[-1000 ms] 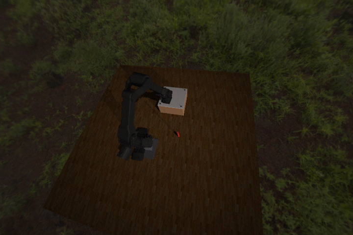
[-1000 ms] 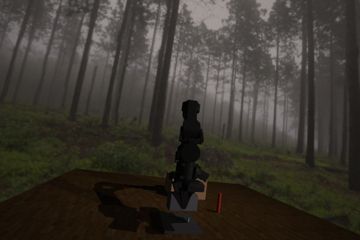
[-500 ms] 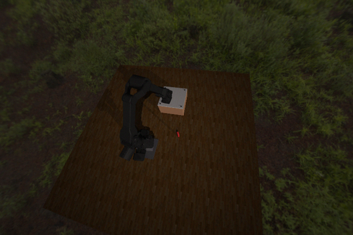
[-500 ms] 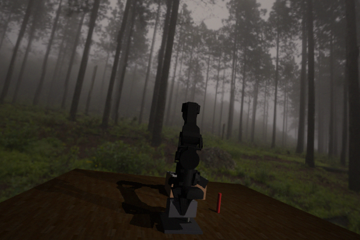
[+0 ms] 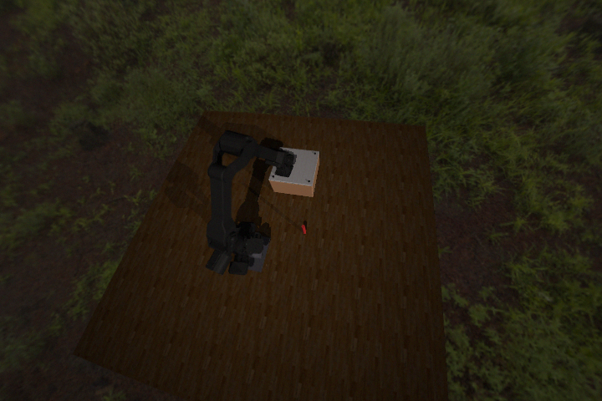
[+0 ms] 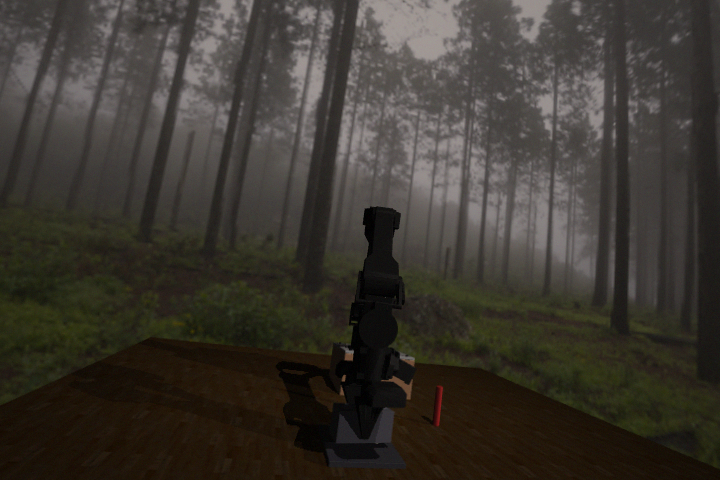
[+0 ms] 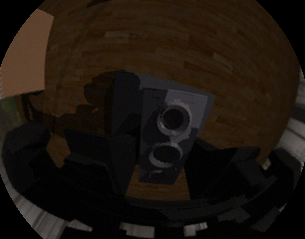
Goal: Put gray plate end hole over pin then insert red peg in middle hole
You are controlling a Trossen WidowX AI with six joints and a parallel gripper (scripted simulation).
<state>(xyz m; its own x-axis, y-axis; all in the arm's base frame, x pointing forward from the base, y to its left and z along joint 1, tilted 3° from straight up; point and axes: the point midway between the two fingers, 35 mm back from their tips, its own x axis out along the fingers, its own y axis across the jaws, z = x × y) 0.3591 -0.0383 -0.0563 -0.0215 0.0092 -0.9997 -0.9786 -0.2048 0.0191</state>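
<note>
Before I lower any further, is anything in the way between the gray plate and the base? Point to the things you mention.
Nothing visible stands between the gray plate [image 6: 358,428] [image 7: 152,134], held in the gripper [image 7: 162,129], and the base [image 6: 366,459] [image 7: 127,100] below it. The red peg [image 5: 303,229] [image 6: 438,405] stands off to the side. I cannot see the pin, so its alignment is unconfirmed.

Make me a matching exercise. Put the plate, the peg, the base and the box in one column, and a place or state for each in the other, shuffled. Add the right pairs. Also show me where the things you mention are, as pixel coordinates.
Column 1
1. Gray plate [image 5: 258,255] [image 6: 345,427] [image 7: 151,119]
2. Red peg [image 5: 303,229] [image 6: 438,405]
3. Base [image 5: 259,267] [image 6: 393,459] [image 7: 127,105]
4. Box [image 5: 292,187] [image 6: 403,388] [image 7: 28,55]

Column 2
A. Lying flat on the table [image 5: 359,260] [image 6: 202,435] [image 7: 242,80]
B. White on top, with tan sides
C. Gripped between the jaws
D. Standing upright, apart from the box

Right pairs: 1-C, 2-D, 3-A, 4-B
</note>
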